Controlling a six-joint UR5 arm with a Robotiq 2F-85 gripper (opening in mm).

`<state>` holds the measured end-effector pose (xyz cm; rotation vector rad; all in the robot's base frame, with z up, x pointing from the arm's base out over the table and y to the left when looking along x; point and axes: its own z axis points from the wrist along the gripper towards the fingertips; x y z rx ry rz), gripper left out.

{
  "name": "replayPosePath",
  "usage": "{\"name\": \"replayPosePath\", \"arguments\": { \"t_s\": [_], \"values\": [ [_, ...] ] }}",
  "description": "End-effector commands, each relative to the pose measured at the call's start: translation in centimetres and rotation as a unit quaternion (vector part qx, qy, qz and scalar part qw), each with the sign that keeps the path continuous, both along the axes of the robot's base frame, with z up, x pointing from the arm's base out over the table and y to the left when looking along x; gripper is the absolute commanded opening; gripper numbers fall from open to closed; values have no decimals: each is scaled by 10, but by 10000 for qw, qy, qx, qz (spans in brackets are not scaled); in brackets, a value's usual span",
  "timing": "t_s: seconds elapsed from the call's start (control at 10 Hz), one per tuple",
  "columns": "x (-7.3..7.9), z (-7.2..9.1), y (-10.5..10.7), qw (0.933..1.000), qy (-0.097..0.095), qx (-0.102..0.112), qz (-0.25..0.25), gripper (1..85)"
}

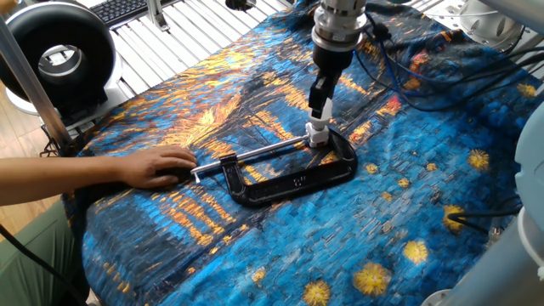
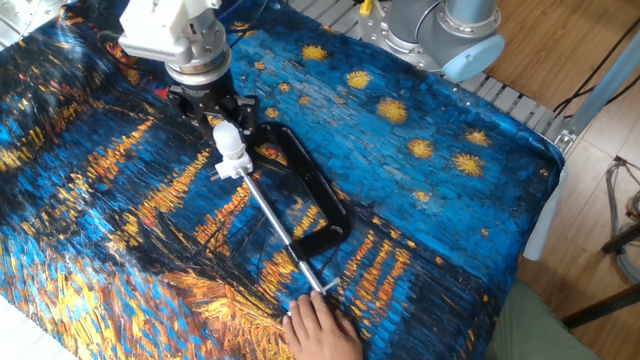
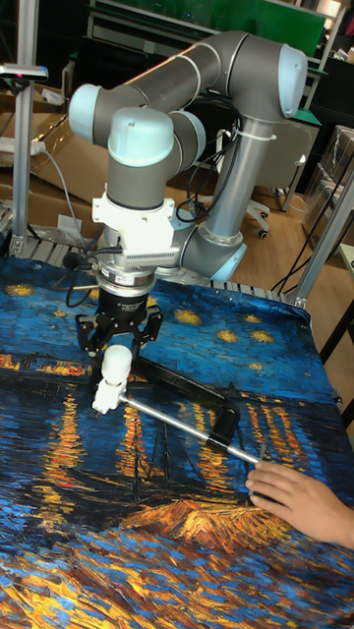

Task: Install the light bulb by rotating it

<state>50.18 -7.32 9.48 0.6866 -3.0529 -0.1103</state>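
Observation:
The light bulb point(image 2: 229, 141), a small white globe, stands upright on a white socket block point(image 2: 231, 166) held at the fixed end of a black C-clamp point(image 2: 312, 196). My gripper point(image 2: 226, 122) comes straight down on it, with a black finger on each side of the globe's upper half. In the tall fixed view the light bulb point(image 3: 116, 362) shows below the gripper point(image 3: 118, 346), above the socket block point(image 3: 106, 396). From the one fixed view the gripper point(image 1: 321, 104) hides part of the light bulb point(image 1: 326, 110). The C-clamp point(image 1: 293, 177) lies flat on the cloth.
A person's hand point(image 1: 158, 165) rests on the handle end of the clamp's long silver screw point(image 1: 255, 151). A painted blue and orange cloth point(image 1: 399, 195) covers the table. A black round fan point(image 1: 58, 55) stands at the far left; cables point(image 1: 425, 76) trail behind the arm.

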Motion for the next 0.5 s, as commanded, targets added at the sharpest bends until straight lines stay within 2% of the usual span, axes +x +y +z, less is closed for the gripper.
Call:
{"name": "replayPosePath", "arguments": {
  "t_s": [0.0,0.1,0.2,0.4],
  "values": [
    [-6,9,-1,9993,56,-23,360,663],
    [-15,14,2,9984,183,20,529,663],
    [-17,17,4,9963,195,35,836,663],
    [-15,20,-10,9858,125,-366,1631,660]
  ]
}}
